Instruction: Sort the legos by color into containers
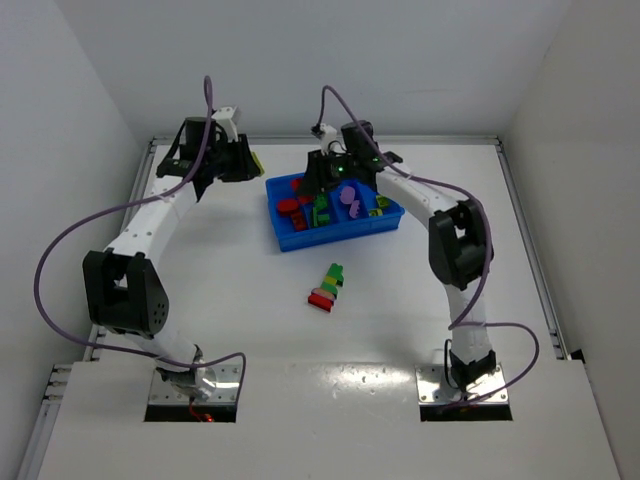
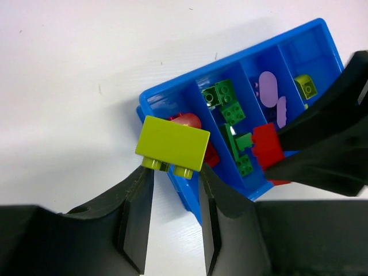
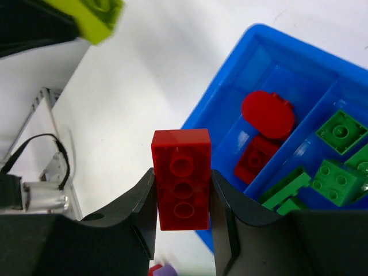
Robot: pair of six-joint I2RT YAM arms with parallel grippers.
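Observation:
My left gripper (image 2: 175,172) is shut on a yellow-green brick (image 2: 172,144), held by its studs at the fingertips, above the table just left of the blue tray (image 2: 184,198). In the top view this gripper (image 1: 248,160) and its brick (image 1: 258,160) hang left of the tray (image 1: 284,240). My right gripper (image 3: 182,177) is shut on a red brick (image 3: 182,178) over the tray's left edge (image 3: 230,69); it also shows in the top view (image 1: 318,178). The compartments hold red (image 3: 267,114), green (image 2: 233,112), purple (image 2: 268,86) and yellow (image 2: 306,87) bricks.
A striped multicolour stack (image 1: 327,287) lies on the table in front of the tray. The right gripper's black fingers (image 2: 322,144) fill the right of the left wrist view. A metal rail (image 3: 47,115) and a cable run along the table's left edge.

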